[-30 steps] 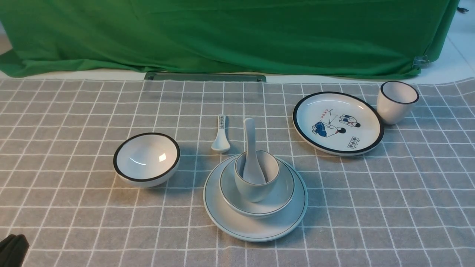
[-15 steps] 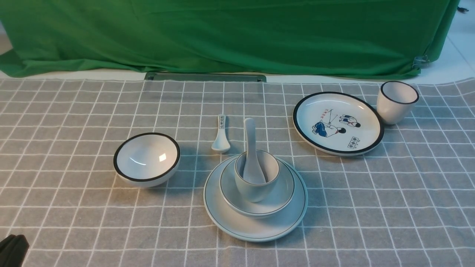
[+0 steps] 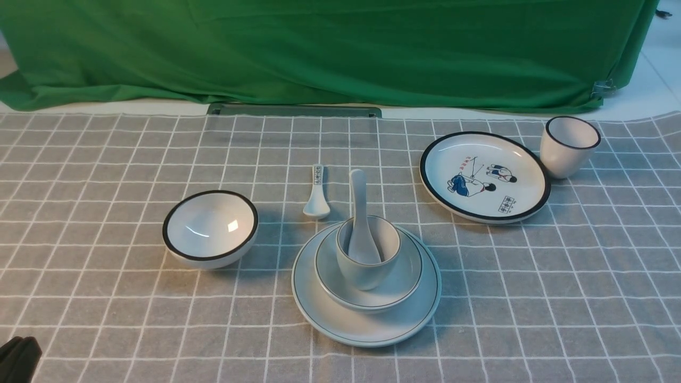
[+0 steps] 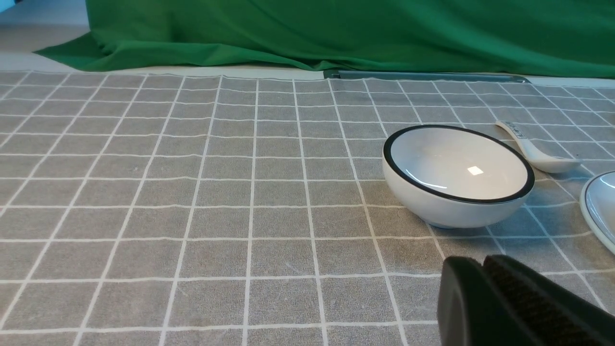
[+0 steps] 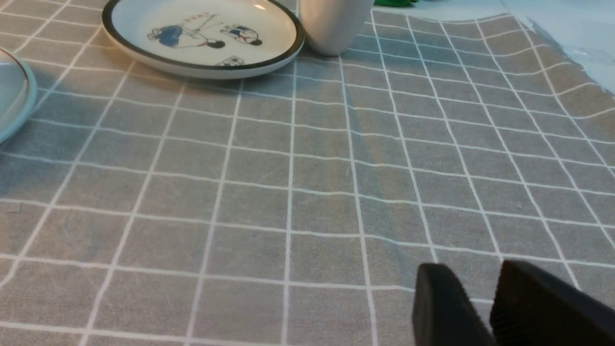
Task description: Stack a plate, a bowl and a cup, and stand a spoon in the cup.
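The pale plate (image 3: 367,331) lies on the checked cloth at front centre. The shallow bowl (image 3: 396,287) sits in it and the small cup (image 3: 367,272) stands in the bowl. In the cup stands the plain white spoon (image 3: 358,205), its handle leaning away from me. My left gripper (image 4: 483,263) is shut and empty, low over the cloth, on the near side of the black-rimmed bowl. My right gripper (image 5: 473,275) is open with only cloth between its fingers, to the right of the stack. The plate's rim (image 5: 14,105) shows at the edge of the right wrist view.
A black-rimmed bowl (image 3: 210,229) sits left of the stack. A small patterned spoon (image 3: 316,194) lies behind it. At the back right are a cartoon plate (image 3: 484,175) and a black-rimmed cup (image 3: 569,146). A green cloth (image 3: 340,48) hangs along the back.
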